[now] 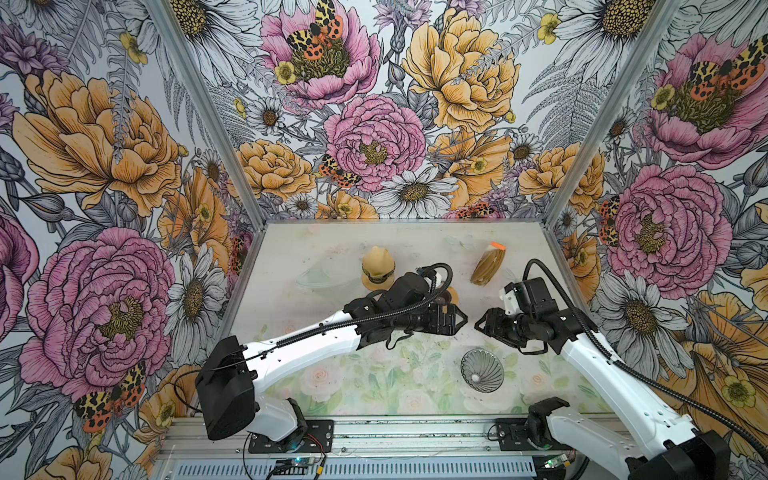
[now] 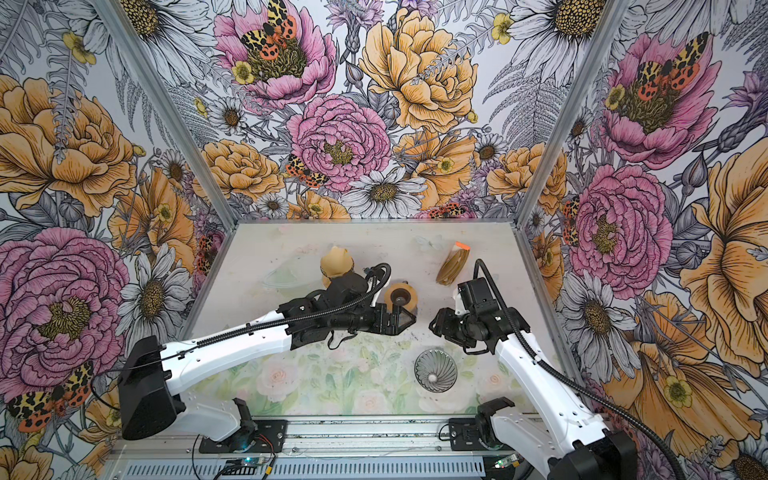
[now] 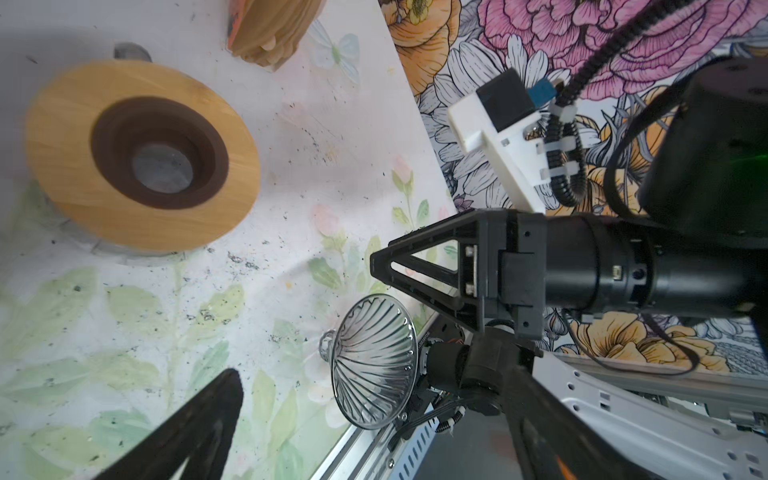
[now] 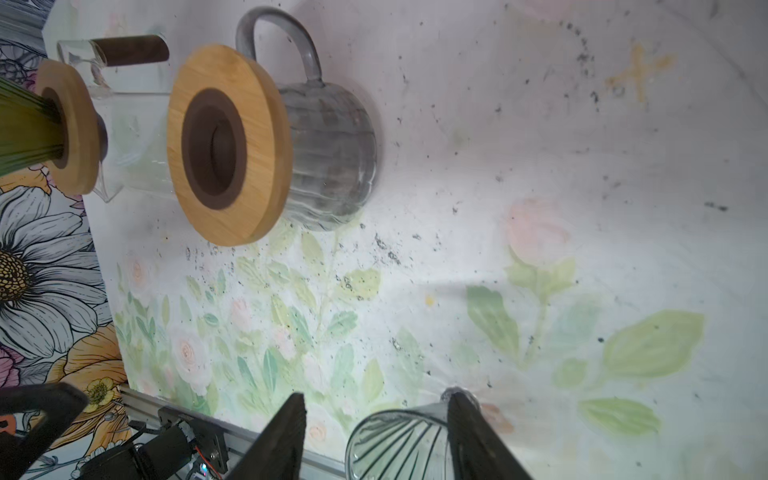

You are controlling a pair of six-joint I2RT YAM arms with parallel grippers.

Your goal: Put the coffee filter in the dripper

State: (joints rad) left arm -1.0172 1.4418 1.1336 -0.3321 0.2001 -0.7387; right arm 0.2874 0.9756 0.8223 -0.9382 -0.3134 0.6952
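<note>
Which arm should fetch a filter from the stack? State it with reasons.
Right, probably. The filter stack lies at the back on the right arm's side; the right end effector is open and empty. The left end effector, also open, reaches across the middle.

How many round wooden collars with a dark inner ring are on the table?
2. One collar tops the ribbed grey glass jug near the middle; the other collar, under a beige paper cone, is further back left. Arms may hide more.
</note>
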